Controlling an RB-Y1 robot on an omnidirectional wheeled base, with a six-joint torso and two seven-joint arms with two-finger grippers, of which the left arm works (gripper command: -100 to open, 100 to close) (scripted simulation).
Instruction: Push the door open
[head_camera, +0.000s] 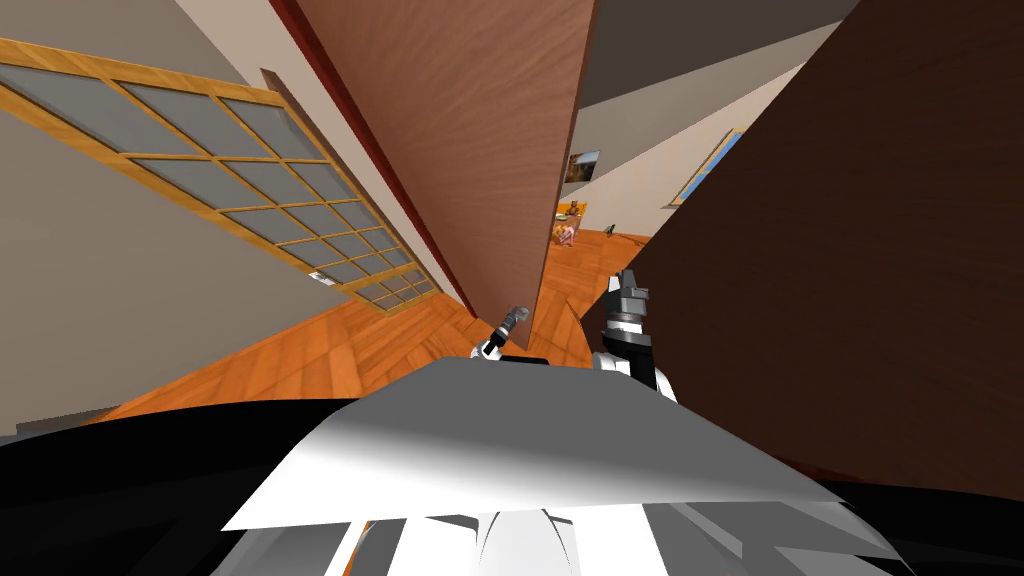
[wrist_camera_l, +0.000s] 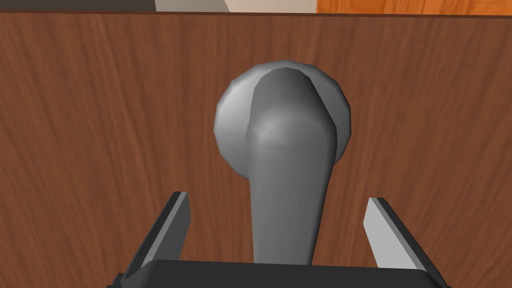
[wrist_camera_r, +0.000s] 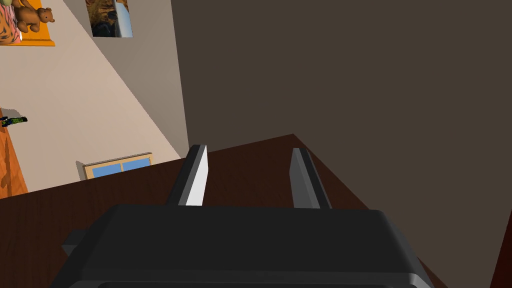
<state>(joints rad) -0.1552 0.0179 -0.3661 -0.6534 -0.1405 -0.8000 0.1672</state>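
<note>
A brown wood-grain door stands ajar straight ahead, its free edge just above my hands. On its face is a grey lever handle on a round rose. My left gripper is open and straddles the lever, with a gap between each finger and the lever's sides. In the head view the left gripper sits at the door's lower edge. My right gripper hangs to the right of the door edge, beside a dark brown panel; its fingers stand apart with nothing between them.
A wood-framed glazed partition lines the wall on the left. Through the gap past the door edge I see orange wood floor, a small teddy bear and a picture on a beige wall. The dark panel closes off the right.
</note>
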